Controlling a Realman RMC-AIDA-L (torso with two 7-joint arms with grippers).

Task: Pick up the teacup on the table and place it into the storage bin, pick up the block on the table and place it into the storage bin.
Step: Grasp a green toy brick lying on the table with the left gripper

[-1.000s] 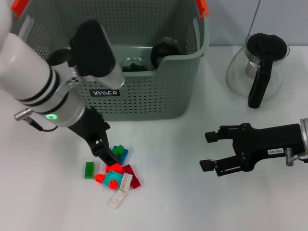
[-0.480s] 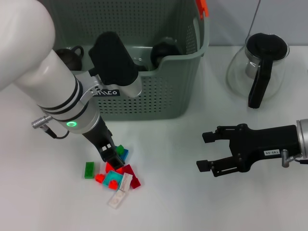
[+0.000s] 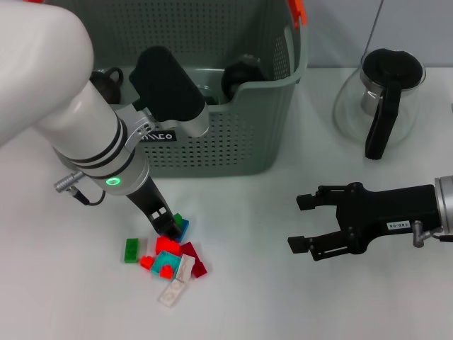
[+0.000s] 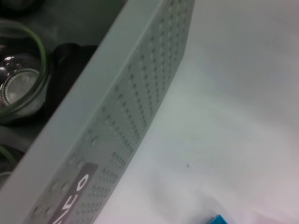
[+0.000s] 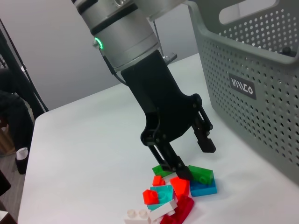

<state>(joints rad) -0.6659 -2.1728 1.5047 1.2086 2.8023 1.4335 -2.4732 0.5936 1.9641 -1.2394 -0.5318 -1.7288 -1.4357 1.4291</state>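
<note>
A loose pile of small blocks (image 3: 170,258) in red, teal, white and green lies on the white table in front of the storage bin (image 3: 233,142). My left gripper (image 3: 168,228) hangs just over the pile's far edge. The right wrist view shows this gripper (image 5: 192,157) open, one finger beside a green block stacked on a blue one (image 5: 202,179), the other raised above it. It holds nothing. A dark teacup (image 3: 105,76) with a handle sits inside the bin at its left, partly hidden by my left arm. My right gripper (image 3: 303,223) stands open over the table to the right.
A glass teapot (image 3: 382,99) with a black lid and handle stands at the back right. The bin also holds a clear glass (image 4: 18,88) and another dark round item (image 3: 244,72). A single green block (image 3: 132,249) lies left of the pile.
My left arm has swung right and brought its gripper down closer onto the far edge of the block pile. The right gripper has shifted slightly left.
</note>
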